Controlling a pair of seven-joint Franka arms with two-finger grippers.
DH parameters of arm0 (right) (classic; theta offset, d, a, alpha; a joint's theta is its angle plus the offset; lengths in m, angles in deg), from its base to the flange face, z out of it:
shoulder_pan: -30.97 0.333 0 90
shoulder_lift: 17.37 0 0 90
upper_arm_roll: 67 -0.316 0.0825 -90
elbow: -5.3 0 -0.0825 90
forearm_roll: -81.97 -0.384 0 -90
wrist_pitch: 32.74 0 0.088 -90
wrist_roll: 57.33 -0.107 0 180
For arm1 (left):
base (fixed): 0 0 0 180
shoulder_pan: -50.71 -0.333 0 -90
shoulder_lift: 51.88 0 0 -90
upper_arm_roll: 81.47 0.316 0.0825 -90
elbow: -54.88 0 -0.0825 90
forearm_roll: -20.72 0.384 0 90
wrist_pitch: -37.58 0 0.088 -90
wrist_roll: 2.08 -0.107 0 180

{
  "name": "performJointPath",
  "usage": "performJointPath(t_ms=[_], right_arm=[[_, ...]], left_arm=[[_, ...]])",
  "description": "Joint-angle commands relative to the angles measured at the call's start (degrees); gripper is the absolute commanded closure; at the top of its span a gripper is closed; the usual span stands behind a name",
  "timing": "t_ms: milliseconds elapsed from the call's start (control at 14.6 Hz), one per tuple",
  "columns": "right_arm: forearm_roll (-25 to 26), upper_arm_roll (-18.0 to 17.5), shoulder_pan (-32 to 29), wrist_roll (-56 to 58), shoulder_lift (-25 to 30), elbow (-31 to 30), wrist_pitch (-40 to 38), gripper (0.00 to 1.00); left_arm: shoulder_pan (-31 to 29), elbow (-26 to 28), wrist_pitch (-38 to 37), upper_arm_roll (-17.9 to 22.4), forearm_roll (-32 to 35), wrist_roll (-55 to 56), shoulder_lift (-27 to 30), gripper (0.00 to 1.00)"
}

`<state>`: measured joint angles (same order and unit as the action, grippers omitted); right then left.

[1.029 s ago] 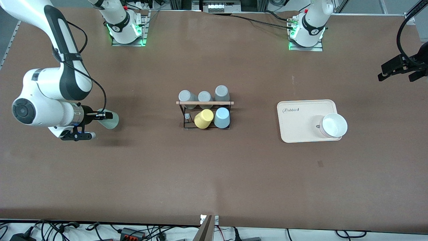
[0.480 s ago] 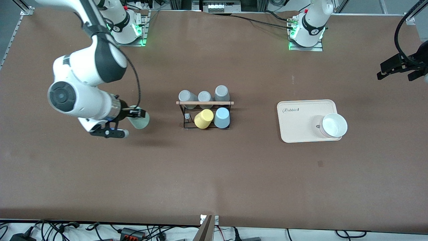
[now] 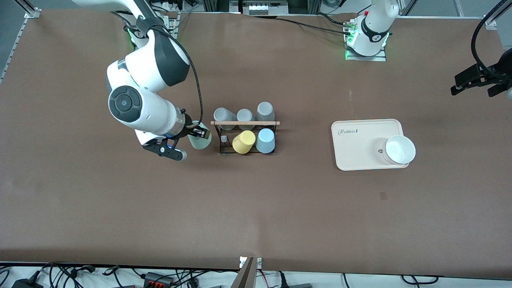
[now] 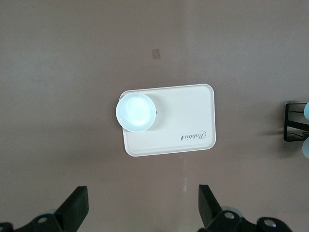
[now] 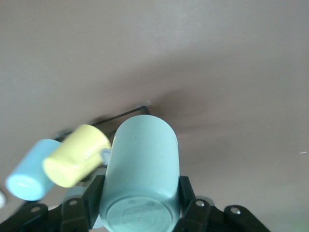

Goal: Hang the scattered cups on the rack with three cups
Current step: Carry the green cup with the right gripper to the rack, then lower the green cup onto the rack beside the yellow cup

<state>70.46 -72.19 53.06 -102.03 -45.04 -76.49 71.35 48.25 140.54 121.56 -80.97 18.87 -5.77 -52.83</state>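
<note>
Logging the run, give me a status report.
Right pincer shut on pale mint green tumbler, beside black wire rack. Left pincer open, waiting over cream tray. One rack peg free.

This is a robotics laboratory: two white robot arms are bolted by metal base plates (image 3: 366, 54) with green indicator lights to a large bare brown work table (image 3: 256, 208). Black power cables and adapters (image 3: 160, 277) lie loose along the table edge nearest the front camera, and aluminium framing (image 3: 25, 8) stands at its corners. The black left gripper overhangs the left arm's end of the table.
</note>
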Motion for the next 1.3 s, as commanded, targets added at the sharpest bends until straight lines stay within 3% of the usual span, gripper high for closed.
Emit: performJointPath(t_ms=[0, 1235], right_arm=[[-1.67, 0.44, 2.33, -3.54, -2.73, 2.51, 3.57, 0.7], [-1.58, 0.53, 5.51, -6.63, -10.21, 2.6, 9.39, 0.7]], left_arm=[[-0.18, 0.47, -0.48, -0.33, 1.33, -1.14, 1.13, 0.0], [-0.18, 0.99, -0.48, -0.41, 1.33, -1.14, 1.04, 0.0]])
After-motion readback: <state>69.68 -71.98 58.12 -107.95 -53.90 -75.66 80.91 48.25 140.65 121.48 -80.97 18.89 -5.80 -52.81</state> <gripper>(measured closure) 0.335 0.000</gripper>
